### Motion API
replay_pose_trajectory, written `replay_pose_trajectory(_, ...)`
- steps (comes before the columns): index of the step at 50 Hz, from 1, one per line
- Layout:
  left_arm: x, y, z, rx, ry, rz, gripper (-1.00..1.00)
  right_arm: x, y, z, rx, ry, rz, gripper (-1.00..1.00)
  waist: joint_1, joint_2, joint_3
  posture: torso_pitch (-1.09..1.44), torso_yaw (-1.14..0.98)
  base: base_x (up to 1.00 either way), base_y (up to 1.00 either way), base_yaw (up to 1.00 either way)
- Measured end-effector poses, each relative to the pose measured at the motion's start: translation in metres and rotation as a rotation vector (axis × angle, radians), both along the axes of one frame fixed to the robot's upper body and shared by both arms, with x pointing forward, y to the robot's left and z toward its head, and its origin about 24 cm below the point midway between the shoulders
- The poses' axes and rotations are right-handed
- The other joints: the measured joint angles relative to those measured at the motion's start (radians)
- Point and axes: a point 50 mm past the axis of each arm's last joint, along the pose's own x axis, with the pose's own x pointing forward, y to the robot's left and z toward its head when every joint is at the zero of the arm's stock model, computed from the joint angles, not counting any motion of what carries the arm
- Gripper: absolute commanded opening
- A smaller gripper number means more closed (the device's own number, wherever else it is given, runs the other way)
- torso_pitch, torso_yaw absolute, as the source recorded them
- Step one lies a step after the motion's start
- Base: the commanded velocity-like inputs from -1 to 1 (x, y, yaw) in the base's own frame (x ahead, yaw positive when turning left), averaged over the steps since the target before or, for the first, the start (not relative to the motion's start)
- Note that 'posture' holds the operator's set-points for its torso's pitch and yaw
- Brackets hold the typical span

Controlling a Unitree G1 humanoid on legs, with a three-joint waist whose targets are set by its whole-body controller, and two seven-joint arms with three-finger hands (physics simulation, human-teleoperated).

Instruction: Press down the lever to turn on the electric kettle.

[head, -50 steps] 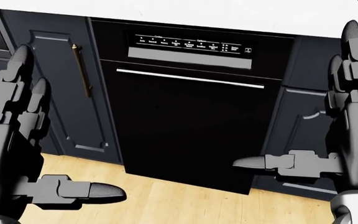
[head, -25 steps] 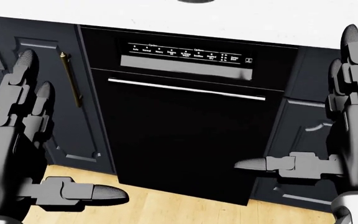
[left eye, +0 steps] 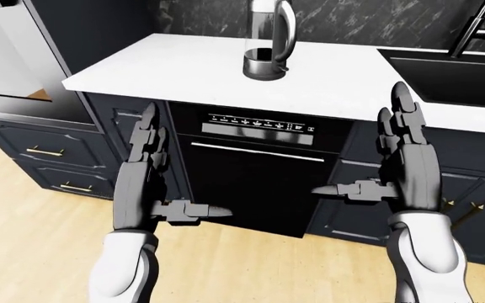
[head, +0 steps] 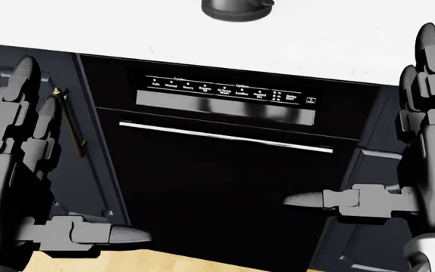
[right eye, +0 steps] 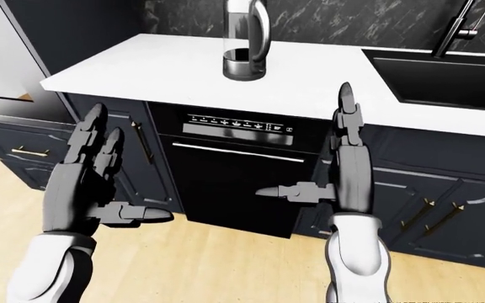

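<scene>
The electric kettle [left eye: 269, 38], glass with a grey handle and a dark base, stands on the white counter [left eye: 183, 63] at the top middle of the left-eye view. Only its base [head: 236, 8] shows at the top of the head view. Its lever does not show clearly. My left hand [left eye: 145, 173] is open, fingers up and thumb out, below the counter at the left. My right hand [left eye: 402, 158] is open the same way at the right. Both hands are empty and well short of the kettle.
A black dishwasher [left eye: 255, 183] with a control strip [head: 225, 90] sits under the counter between dark cabinet doors [left eye: 112, 126]. A black sink [left eye: 453, 72] with a faucet [left eye: 471, 28] lies at the right. An oven [left eye: 6, 57] stands at the left. Wooden floor [left eye: 32, 240] lies below.
The whole head view has shifted: the dishwasher and counter have slid down in the picture and the kettle's base has come in at the top. The camera moved. Both hands keep their pose.
</scene>
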Motion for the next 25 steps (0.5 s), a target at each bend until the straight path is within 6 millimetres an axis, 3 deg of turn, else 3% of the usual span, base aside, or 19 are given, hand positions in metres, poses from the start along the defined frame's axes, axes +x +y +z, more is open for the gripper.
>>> replay_pose_trajectory(3, -0.001, 0.0, -0.001, 0.001, 0.013, -0.005, 1.0, 0.001, -0.001, -0.002, 0.003, 0.016, -0.01, 1.0, -0.009, 0.006, -0.006, 0.0, 0.0, 0.33, 0.0, 0.0)
replay_pose_trajectory(8, -0.005, 0.001, 0.007, 0.002, -0.034, 0.006, 1.0, 0.0, 0.0, 0.003, -0.002, -0.019, 0.003, 1.0, -0.019, 0.064, -0.002, 0.0, 0.0, 0.33, 0.0, 0.0)
replay_pose_trajectory(11, -0.005, 0.001, 0.008, 0.005, -0.042, 0.006, 1.0, 0.0, 0.0, 0.004, -0.001, -0.025, 0.005, 1.0, -0.019, 0.114, -0.014, 0.0, 0.0, 0.34, 0.0, 0.0)
replay_pose_trajectory(12, -0.003, 0.003, 0.006, 0.009, -0.031, 0.018, 1.0, 0.001, 0.003, 0.002, 0.006, -0.014, 0.018, 1.0, -0.011, 0.104, -0.009, 0.0, 0.0, 0.32, 0.0, 0.0)
replay_pose_trajectory(14, 0.0, 0.007, -0.001, 0.009, 0.01, 0.038, 1.0, 0.003, 0.006, -0.003, 0.009, 0.016, 0.039, 1.0, -0.001, 0.111, 0.001, 0.0, 0.0, 0.33, 0.0, 0.0)
replay_pose_trajectory(17, 0.002, 0.007, -0.003, 0.008, 0.019, 0.041, 1.0, 0.002, 0.005, -0.002, 0.008, 0.016, 0.036, 1.0, 0.008, 0.1, -0.01, 0.0, 0.0, 0.33, 0.0, 0.0)
replay_pose_trajectory(22, 0.001, 0.006, 0.002, 0.008, -0.019, 0.029, 1.0, -0.002, 0.005, 0.005, 0.002, -0.03, 0.03, 1.0, 0.023, 0.044, -0.012, 0.0, 0.0, 0.33, 0.0, 0.0)
replay_pose_trajectory(25, 0.002, 0.006, 0.003, 0.005, -0.027, 0.025, 1.0, -0.001, 0.005, 0.006, -0.002, -0.034, 0.032, 1.0, 0.022, -0.002, -0.021, 0.0, 0.0, 0.33, 0.0, 0.0)
